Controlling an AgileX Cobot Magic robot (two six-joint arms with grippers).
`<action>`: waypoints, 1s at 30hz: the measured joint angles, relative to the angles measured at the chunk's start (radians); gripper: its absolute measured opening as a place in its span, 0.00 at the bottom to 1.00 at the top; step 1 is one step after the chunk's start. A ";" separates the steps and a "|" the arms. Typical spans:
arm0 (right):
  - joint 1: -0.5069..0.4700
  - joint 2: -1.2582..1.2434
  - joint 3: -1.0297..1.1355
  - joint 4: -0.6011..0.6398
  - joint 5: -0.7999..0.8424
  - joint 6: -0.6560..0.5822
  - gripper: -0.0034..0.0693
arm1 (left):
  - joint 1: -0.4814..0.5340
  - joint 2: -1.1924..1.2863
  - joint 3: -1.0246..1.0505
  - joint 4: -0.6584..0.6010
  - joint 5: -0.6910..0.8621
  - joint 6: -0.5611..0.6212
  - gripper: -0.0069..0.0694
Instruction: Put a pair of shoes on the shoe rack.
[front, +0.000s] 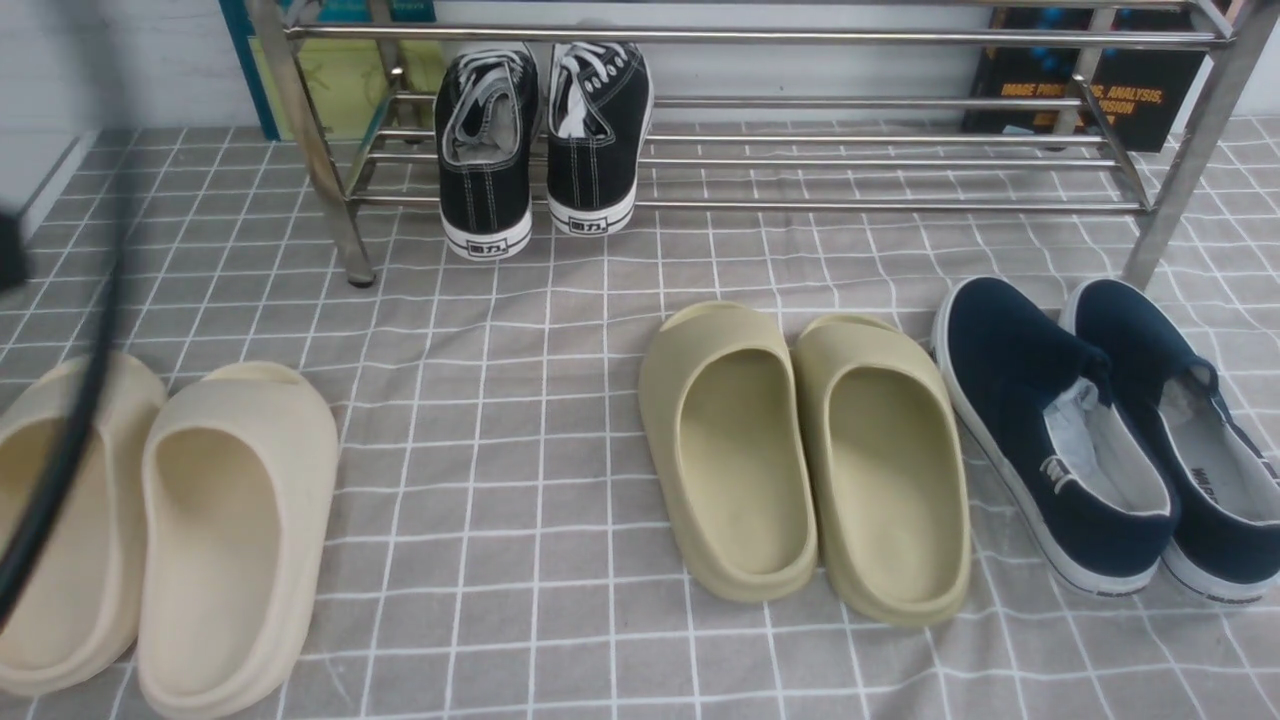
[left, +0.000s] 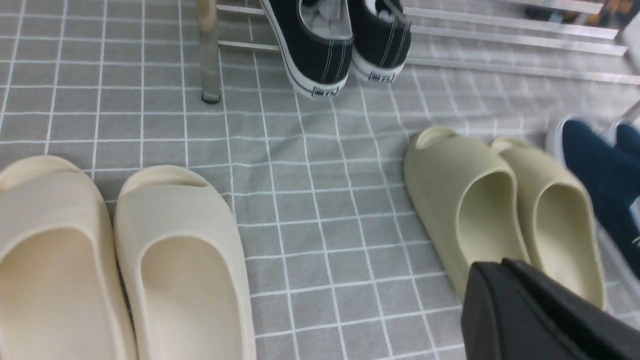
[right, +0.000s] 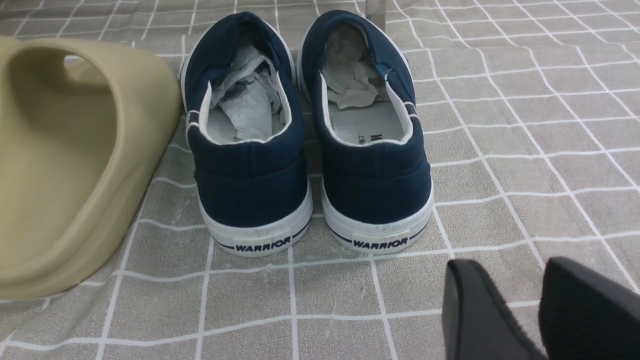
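Beside the left gripper (left: 505, 280), the navy slip-ons (left: 605, 185) smear with blur and run off the frame's edge. Ahead of the right gripper (right: 520, 295), crumpled paper (right: 245, 100) partly hides their insoles; the olive slide (right: 75, 165) is cropped.

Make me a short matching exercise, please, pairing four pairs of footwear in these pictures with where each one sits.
Column one:
1. black sneakers
2. cream slides
3. olive slides
4. navy slip-ons

Column two:
A. on the checked cloth, far right of the front view
B. on the lowest bars of the shoe rack, heels toward the camera
C. on the cloth, far left of the front view
D. on the cloth, between the navy pair and the open middle

Pairs: 1-B, 2-C, 3-D, 4-A
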 joint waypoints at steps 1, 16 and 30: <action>0.000 0.000 0.000 0.000 0.000 0.000 0.38 | 0.000 -0.061 0.051 0.006 -0.028 -0.021 0.07; 0.000 0.000 0.000 0.000 0.000 0.000 0.38 | 0.000 -0.430 0.382 0.036 -0.091 -0.061 0.07; 0.000 0.000 0.000 0.000 0.000 0.000 0.38 | 0.113 -0.497 0.629 -0.005 -0.322 -0.034 0.07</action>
